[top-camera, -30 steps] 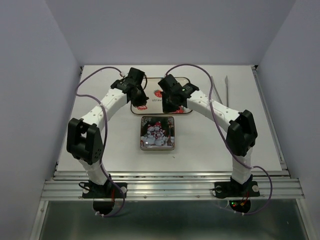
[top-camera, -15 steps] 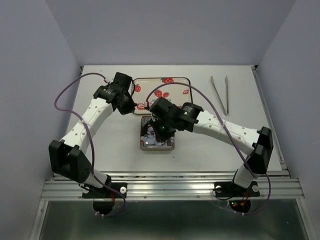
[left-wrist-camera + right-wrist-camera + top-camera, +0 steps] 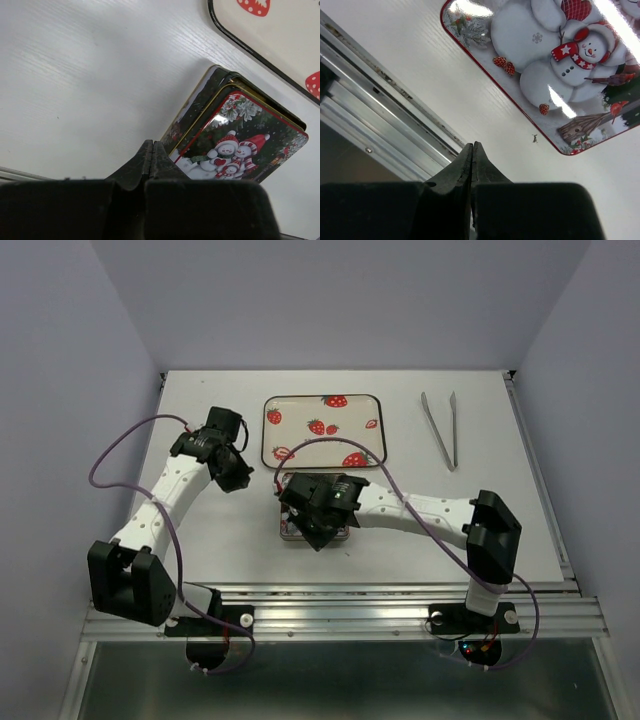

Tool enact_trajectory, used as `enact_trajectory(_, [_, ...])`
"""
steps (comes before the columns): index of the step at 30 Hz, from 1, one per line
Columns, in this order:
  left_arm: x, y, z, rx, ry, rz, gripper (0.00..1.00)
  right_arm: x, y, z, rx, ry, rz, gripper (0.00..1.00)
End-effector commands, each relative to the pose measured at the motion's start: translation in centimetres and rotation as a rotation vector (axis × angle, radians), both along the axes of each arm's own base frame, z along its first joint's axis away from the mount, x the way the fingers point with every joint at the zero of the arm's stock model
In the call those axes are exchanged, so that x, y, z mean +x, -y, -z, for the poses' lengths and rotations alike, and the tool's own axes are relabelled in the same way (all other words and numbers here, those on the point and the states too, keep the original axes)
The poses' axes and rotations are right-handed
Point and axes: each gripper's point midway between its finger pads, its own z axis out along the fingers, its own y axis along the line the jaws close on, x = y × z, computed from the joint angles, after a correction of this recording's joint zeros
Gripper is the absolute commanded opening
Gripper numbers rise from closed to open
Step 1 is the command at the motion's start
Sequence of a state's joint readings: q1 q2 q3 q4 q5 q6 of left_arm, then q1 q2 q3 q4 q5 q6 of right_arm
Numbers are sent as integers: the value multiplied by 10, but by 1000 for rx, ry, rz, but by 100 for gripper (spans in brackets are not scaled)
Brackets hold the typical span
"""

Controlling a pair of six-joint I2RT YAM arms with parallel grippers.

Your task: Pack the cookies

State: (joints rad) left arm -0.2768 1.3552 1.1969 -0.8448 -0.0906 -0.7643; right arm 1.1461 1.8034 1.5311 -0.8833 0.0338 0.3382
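The strawberry tray at twelve o'clock on the table carries no cookies; the lidded snowman tin at its six probably holds them. The left gripper and right gripper are pinched closed, empty. Such cookies should be light and crumbly: nip gently across the edges.

Cookies out of sight; snowman tin lidded.

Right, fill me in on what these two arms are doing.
Both arms are empty-handed: the left gripper and right gripper are shut on nothing. The right gripper hangs over the snowman tin, lid on; the left sits off to the tin's left. No cookies show on the strawberry tray behind it, and the tongs lie far right.
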Motion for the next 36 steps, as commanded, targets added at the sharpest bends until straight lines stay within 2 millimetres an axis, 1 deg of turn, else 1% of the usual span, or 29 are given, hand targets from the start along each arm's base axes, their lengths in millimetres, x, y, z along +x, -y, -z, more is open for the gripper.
enact_trajectory(1, [-5, -19, 0, 18, 51, -35, 2, 10, -16, 11, 31, 97, -48, 1])
enact_trajectory(2, [-6, -21, 3, 17, 49, -40, 2, 11, -12, 19, 10, 100, -50, 1])
enact_trajectory(4, [-8, -25, 10, 24, 51, -46, 2, 12, -12, 28, 1, 126, -63, 1])
enact_trajectory(7, [-8, -31, 16, 32, 58, -59, 2, 16, -8, 43, -25, 148, -76, 1])
enact_trajectory(10, [-8, -34, 19, 33, 61, -66, 2, 19, -7, 49, -42, 166, -80, 1])
enact_trajectory(16, [-13, -36, 26, 36, 55, -74, 2, 42, 1, 55, -99, 276, -22, 1])
enact_trajectory(20, [-15, -36, 26, 29, 58, -78, 2, 53, 1, 48, -103, 329, 25, 1])
enact_trajectory(25, [-13, -38, 23, 37, 57, -71, 2, 57, 0, 44, -102, 347, 54, 1])
enact_trajectory(27, [-13, -38, 23, 37, 58, -68, 2, 57, -2, 40, -90, 347, 56, 1])
enact_trajectory(31, [-11, -34, 18, 19, 68, -55, 2, 48, -9, 31, -31, 299, 47, 3])
enact_trajectory(34, [-8, -29, 10, -4, 78, -32, 2, 40, -14, 10, 39, 278, 34, 3])
enact_trajectory(35, [-3, -27, 1, -12, 96, -27, 2, 37, -15, -2, 60, 266, 32, 3])
enact_trajectory(36, [0, -24, -3, -22, 100, -20, 2, 35, -16, -22, 109, 264, 60, 3])
